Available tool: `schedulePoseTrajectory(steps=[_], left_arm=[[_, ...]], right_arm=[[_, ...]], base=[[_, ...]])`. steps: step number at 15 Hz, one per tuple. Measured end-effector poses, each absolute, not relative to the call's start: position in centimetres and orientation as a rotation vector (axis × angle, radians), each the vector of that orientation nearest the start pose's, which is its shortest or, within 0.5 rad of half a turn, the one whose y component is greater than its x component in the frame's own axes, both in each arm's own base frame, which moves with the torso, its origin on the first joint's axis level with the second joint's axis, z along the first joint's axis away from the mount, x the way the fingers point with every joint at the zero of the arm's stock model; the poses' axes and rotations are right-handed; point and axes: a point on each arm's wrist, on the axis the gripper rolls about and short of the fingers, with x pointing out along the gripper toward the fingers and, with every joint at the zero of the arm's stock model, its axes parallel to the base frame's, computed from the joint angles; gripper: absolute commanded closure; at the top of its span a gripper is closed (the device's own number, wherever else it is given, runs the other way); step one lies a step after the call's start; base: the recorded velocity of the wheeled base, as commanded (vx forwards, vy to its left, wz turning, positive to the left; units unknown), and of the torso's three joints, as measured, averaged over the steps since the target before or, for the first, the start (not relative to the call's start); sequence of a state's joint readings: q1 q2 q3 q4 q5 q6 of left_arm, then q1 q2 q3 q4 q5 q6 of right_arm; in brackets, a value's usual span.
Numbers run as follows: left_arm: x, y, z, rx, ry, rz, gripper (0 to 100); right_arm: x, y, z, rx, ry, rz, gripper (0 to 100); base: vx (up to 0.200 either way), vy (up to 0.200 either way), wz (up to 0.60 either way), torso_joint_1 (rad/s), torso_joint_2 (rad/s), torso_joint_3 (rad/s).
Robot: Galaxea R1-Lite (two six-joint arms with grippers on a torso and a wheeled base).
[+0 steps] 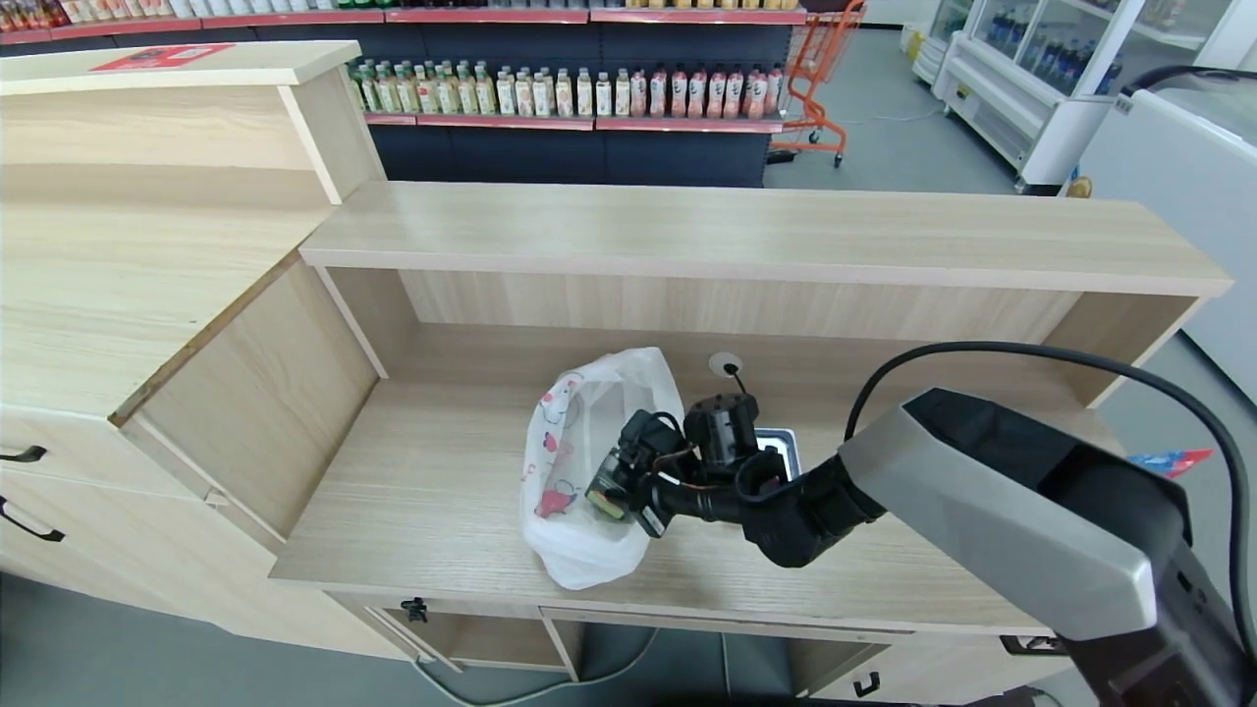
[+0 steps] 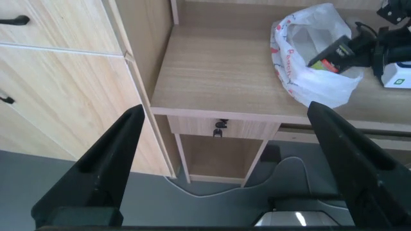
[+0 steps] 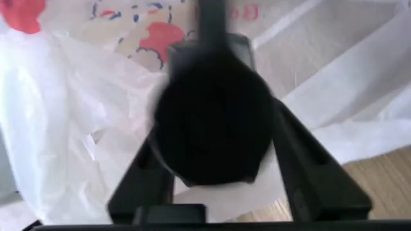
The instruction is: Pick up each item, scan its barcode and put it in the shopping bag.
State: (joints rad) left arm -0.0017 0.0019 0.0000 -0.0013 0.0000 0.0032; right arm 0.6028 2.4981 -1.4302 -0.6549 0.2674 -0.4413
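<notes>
Counter (image 1: 442,511); dark item (image 3: 212,122) within right tool (image 1: 611,488).

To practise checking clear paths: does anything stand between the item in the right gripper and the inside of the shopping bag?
Nothing visible does. The right gripper holds the dark item right at the open mouth of the shopping bag, with only the bag's own plastic beyond it.

Bright, even indoor light; soft shadows; bowed edges.
</notes>
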Motion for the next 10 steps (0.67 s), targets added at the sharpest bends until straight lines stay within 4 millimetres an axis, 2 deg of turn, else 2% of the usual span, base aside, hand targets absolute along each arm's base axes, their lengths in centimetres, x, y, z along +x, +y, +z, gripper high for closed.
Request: schedulePoseTrajectory(steps=[3,7,10], left_arm=[[-2.3,0.0,7.6,0.004,0.001,-0.002,0],[-2.3,0.0,7.6,0.004,0.001,-0.002,0],[-2.3,0.0,7.6,0.004,0.001,-0.002,0]], right_arm=[[39.4,27.4,2.6,-0.384,0.276,0.906,0],[39.4,27.6,7.7,-0.090,0.285,0.850,0],[38.3,25.0,10.8,0.045,0.341,0.769,0]], base=[[0.000,0.000,0.00,0.000,0.00,0.000],[0.000,0.000,0.00,0.000,0.00,0.000],[0.000,0.000,0.00,0.000,0.00,0.000]])
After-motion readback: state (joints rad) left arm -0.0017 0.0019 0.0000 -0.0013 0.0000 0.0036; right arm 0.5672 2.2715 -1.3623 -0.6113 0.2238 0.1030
